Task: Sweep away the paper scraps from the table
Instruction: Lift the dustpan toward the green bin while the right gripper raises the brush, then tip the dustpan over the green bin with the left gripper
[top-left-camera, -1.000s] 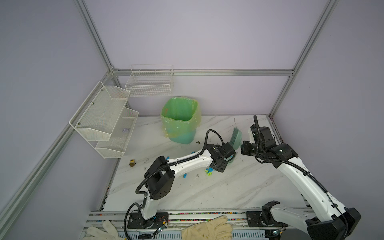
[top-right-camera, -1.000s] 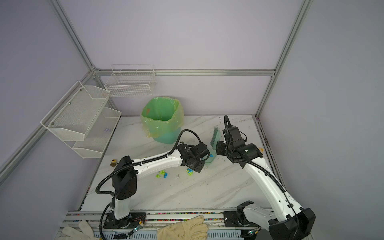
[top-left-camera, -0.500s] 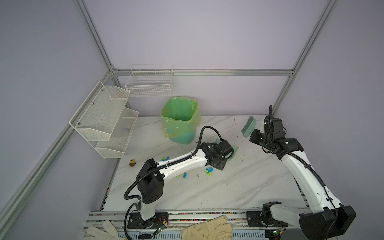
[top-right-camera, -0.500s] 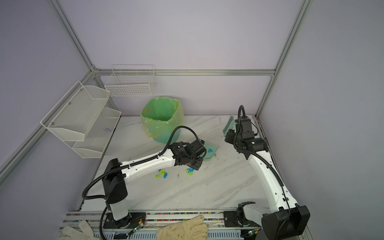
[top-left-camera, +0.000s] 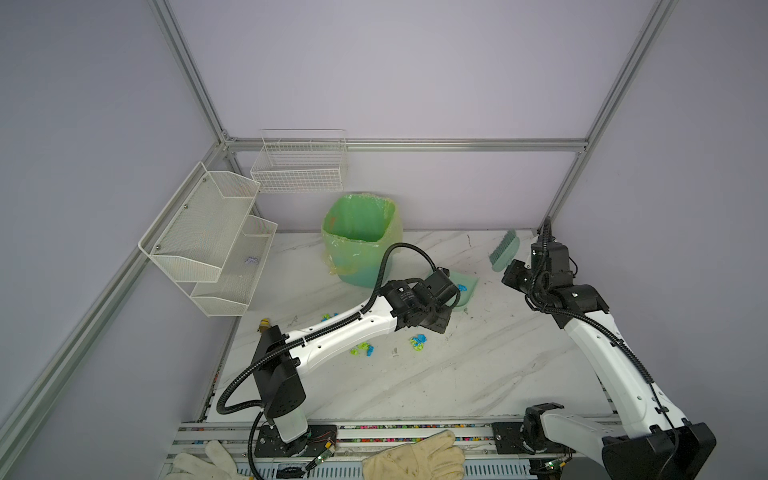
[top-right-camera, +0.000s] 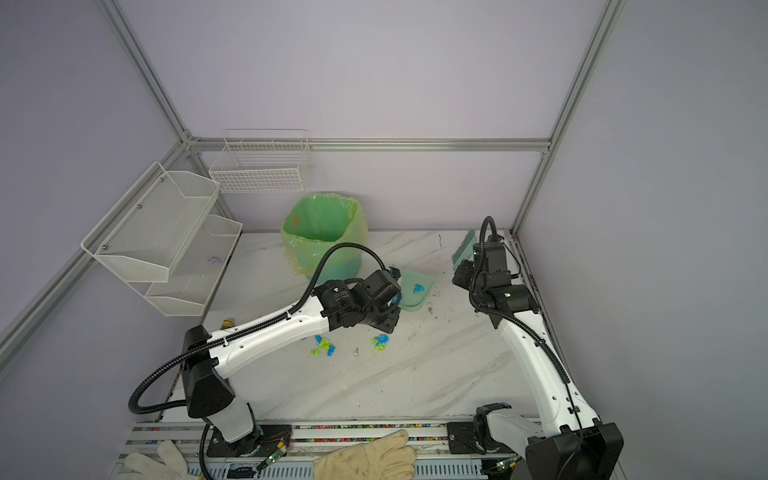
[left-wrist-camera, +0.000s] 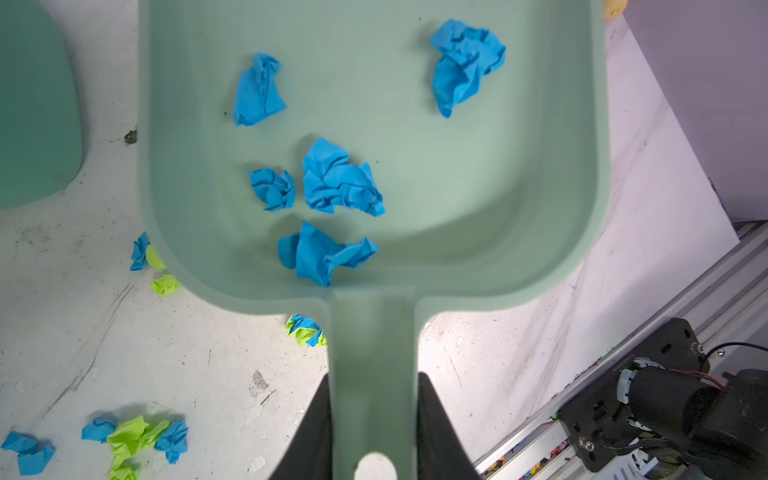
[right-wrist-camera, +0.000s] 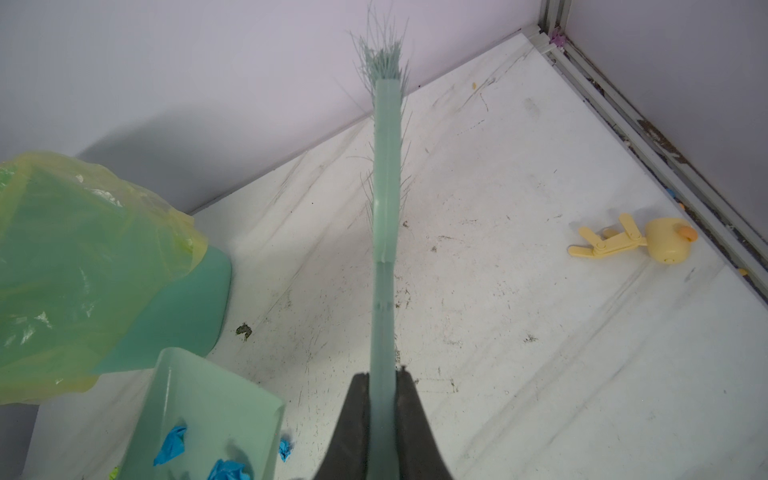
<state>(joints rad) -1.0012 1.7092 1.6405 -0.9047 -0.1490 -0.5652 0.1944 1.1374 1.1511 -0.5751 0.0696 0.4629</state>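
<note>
My left gripper (left-wrist-camera: 372, 395) is shut on the handle of a pale green dustpan (left-wrist-camera: 457, 166), which is held in the air in front of the bin. Several blue paper scraps (left-wrist-camera: 336, 183) lie inside the pan. More blue and lime paper scraps (top-left-camera: 417, 341) (top-right-camera: 324, 345) lie on the table beside my left forearm, and one blue scrap (right-wrist-camera: 284, 449) sits just off the pan's edge. My right gripper (right-wrist-camera: 383, 390) is shut on a green brush (right-wrist-camera: 384, 208), held in the air near the back right corner (top-left-camera: 503, 251).
A green-lined waste bin (top-left-camera: 359, 245) stands behind the dustpan. White mesh shelves (top-left-camera: 208, 241) and a wire basket (top-left-camera: 299, 166) hang on the left and back walls. A yellow toy figure (right-wrist-camera: 640, 241) lies by the right rail. Work gloves (top-left-camera: 415, 459) lie on the front rail.
My right arm has lifted the brush away from the dustpan, up and back toward the right corner. The dustpan has been raised, still held by my left gripper.
</note>
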